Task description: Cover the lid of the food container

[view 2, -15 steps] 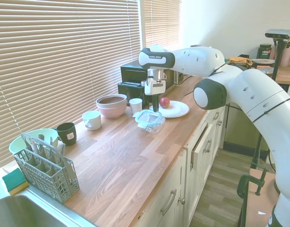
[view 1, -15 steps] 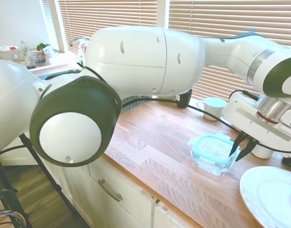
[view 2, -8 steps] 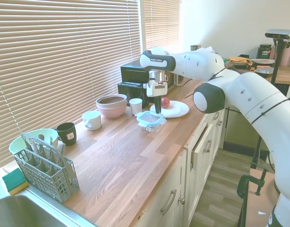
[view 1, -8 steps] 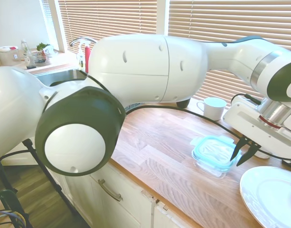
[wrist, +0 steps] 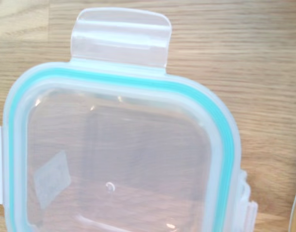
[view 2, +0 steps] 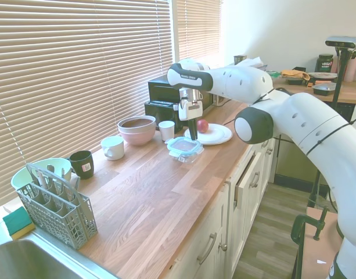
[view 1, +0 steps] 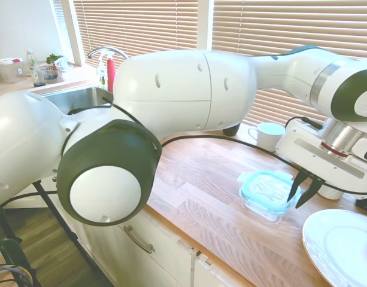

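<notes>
In the first exterior view, the lid [view 1: 270, 190] is being shown lying flat on the food container [view 1: 264, 206], on the wooden counter [view 1: 201, 179]. The gripper [view 1: 303, 192] is being held just above the lid's edge nearest the white plate [view 1: 336, 245], with its dark fingers parted and nothing held between them; whether the tips are touching the rim cannot be told. A white mug [view 1: 268, 135] is being seen well beyond the hand, toward the blinds.

In the second exterior view, the gripper [view 2: 191, 134] is being held straight above the lid [view 2: 184, 144], and the food container [view 2: 184, 152] is being seen directly beneath it. The plate [view 2: 209, 135] with a red fruit [view 2: 202, 125] is lying just beside the hand, and a pink bowl [view 2: 136, 129] is standing further off.

In the wrist view, the lid [wrist: 119, 150] is being shown directly under the hand, its teal rim running around clear plastic and one snap flap [wrist: 120, 39] lying out flat, unfastened.

The lid is being judged light, thin and somewhat flexible, and the glass dish heavier, smooth and breakable. Pressure is best applied downward on the stiff rim, and any hold is best taken at a flap, since the slick centre panel is likely to flex.
</notes>
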Robot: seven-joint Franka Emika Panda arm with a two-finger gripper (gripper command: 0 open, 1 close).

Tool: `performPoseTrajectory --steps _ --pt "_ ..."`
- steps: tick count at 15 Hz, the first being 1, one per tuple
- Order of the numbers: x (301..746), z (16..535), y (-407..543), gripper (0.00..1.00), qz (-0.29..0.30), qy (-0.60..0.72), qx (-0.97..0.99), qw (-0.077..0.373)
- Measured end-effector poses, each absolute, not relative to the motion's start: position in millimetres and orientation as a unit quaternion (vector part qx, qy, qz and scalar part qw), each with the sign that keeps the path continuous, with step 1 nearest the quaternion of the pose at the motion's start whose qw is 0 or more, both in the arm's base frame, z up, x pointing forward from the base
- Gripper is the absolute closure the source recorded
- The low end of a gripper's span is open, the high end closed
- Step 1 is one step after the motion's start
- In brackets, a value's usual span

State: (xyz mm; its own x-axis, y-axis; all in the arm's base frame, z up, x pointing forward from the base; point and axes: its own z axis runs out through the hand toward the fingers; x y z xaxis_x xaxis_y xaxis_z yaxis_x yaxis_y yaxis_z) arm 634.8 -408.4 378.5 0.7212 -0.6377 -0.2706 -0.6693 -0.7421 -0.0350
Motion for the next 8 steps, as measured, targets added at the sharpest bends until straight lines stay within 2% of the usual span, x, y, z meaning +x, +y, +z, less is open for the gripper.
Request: performPoseTrajectory --steps 8 --pt "635 399 -395 0.00 0.131 0.341 -0.929 0.053"
